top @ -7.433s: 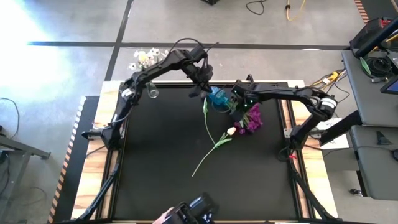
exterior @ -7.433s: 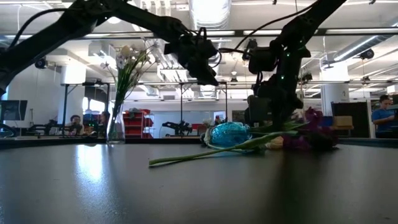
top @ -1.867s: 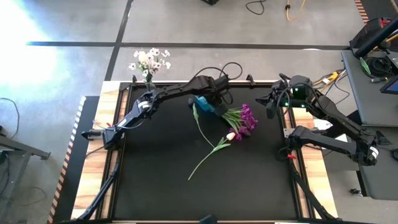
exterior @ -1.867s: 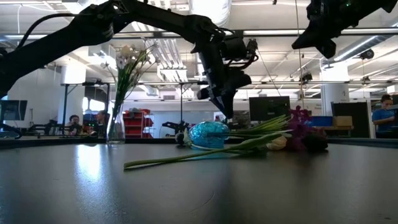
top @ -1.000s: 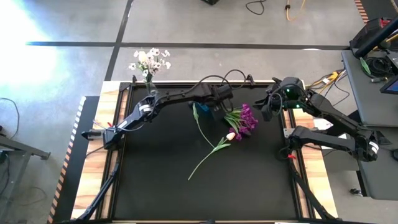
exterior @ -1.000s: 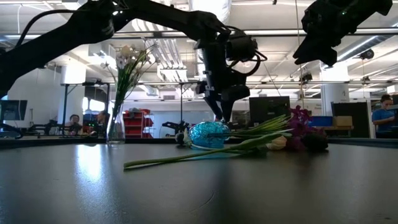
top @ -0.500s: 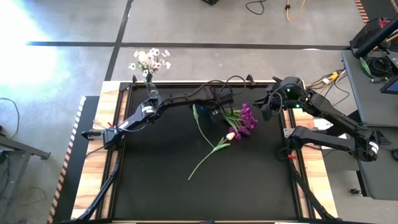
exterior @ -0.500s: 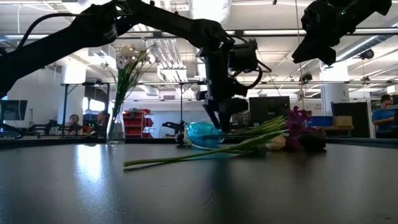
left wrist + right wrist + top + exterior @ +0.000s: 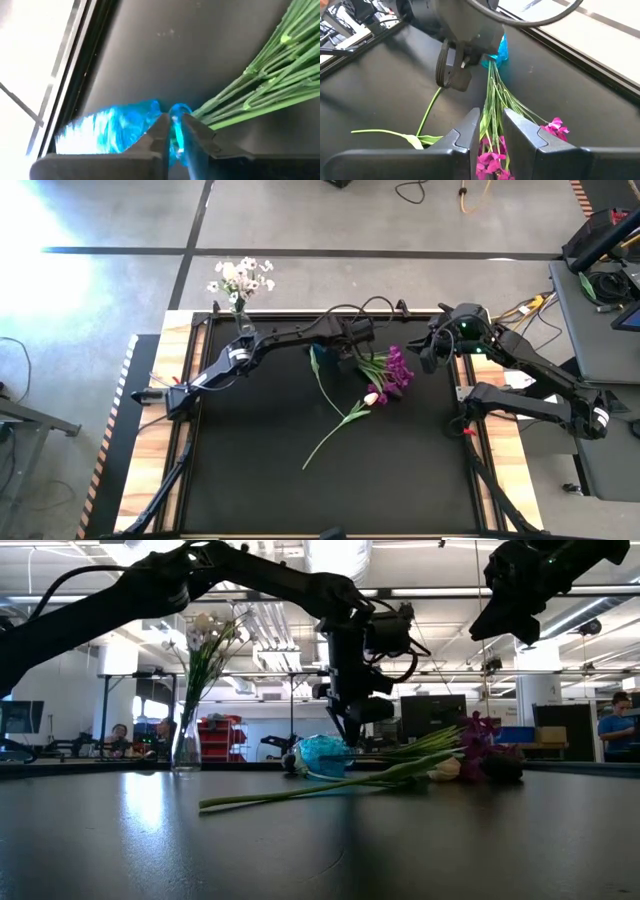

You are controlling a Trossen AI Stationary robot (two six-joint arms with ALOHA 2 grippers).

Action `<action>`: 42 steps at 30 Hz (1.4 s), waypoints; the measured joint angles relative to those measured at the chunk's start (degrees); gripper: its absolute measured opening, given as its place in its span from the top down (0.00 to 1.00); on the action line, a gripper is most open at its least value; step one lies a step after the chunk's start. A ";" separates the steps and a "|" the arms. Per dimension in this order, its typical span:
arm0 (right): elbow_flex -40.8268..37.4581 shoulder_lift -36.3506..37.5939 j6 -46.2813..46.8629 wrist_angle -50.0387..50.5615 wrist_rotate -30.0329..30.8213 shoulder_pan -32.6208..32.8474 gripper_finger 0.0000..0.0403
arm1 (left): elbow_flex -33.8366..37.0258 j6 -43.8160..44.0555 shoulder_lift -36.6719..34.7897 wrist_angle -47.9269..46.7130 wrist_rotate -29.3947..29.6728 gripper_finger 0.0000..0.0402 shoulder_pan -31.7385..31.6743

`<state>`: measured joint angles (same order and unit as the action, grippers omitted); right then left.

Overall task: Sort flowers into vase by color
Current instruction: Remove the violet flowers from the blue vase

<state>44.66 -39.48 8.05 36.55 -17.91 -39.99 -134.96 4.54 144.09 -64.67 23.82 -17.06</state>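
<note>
High view shows the left end effector (image 9: 345, 356) reaching across toward the far middle of the black worktop (image 9: 250, 470), low over a crinkled blue plastic wrap around some stem ends. In the left wrist view its two fingers (image 9: 156, 135) are pinched onto that blue wrap, gripping it, with a bundle of green stems (image 9: 265, 80) fanning out from the wrap. Those stems belong to the magenta-purple sprays (image 9: 397, 370), which lie on the worktop toward the far right edge. Just beside them, nearer the centre, lies a cream-peach tulip bud (image 9: 371, 397) on a long green stem (image 9: 330, 435) that runs toward the near edge. At the far left corner a clear vase (image 9: 243, 327) stands upright holding white blossoms (image 9: 240, 276). The right end effector (image 9: 491, 131) hangs high above the far right part of the worktop, well apart from the flowers; its fingers stand slightly parted with nothing between them. In the low view, people (image 9: 618, 735) show far off in the room behind.
</note>
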 joint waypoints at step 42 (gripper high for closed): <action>0.01 -17.20 1.71 -4.93 2.95 14.31 0.35 | -0.02 -1.45 -6.41 0.77 -35.39 1.00 -6.53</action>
<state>44.68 -56.69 9.76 31.63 -14.96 -25.67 -134.98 3.08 137.69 -63.90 -11.58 -23.59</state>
